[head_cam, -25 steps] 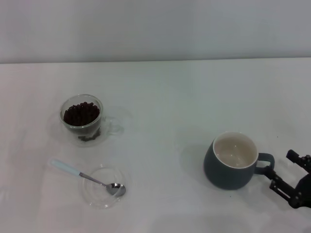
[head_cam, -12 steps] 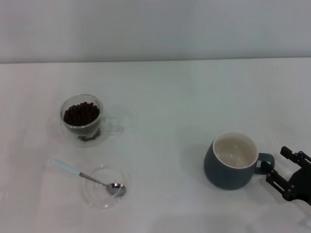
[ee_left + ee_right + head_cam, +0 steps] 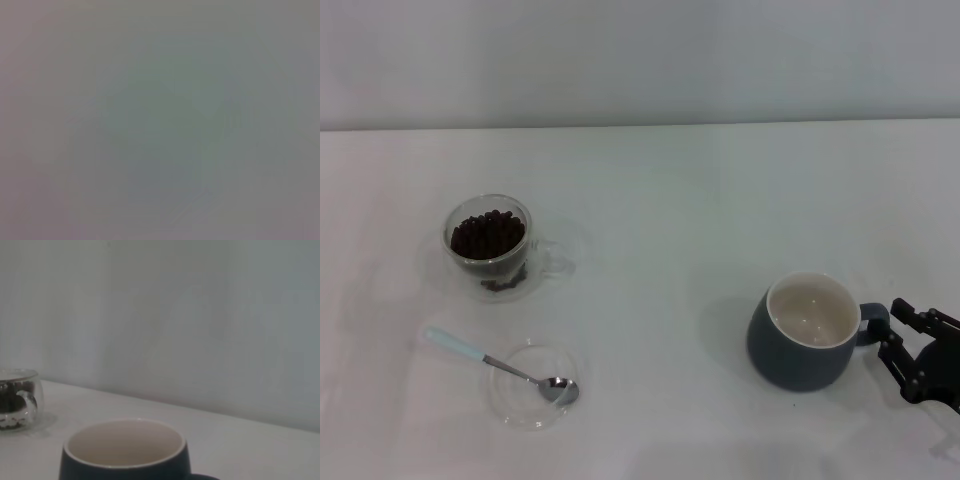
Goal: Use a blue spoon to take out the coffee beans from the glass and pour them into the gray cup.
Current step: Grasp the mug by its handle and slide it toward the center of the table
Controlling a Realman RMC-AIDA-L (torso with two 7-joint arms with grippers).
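The right gripper sits at the table's near right corner, its fingers spread around the handle of the gray cup, one finger beyond the loop and one on the near side. Whether they touch the handle I cannot tell. The cup stands upright and empty, cream inside showing. The left gripper is not in view, and the left wrist view shows nothing readable.

The glass stands well apart on the left, full of beans. The spoon lies near it, its bowl resting in a shallow clear dish and its pale handle angled out over the rim onto the table.

The main risk, as I judge it, is the cup: a finger pushing sideways on the handle could spin or drag it, or tip it if the grip closes off-centre. Any slide changes where the beans must be poured. Later, the thin spoon lying low across the dish rim looks hard to pinch; a clumsy grab could flip the dish or knock the glass and scatter beans
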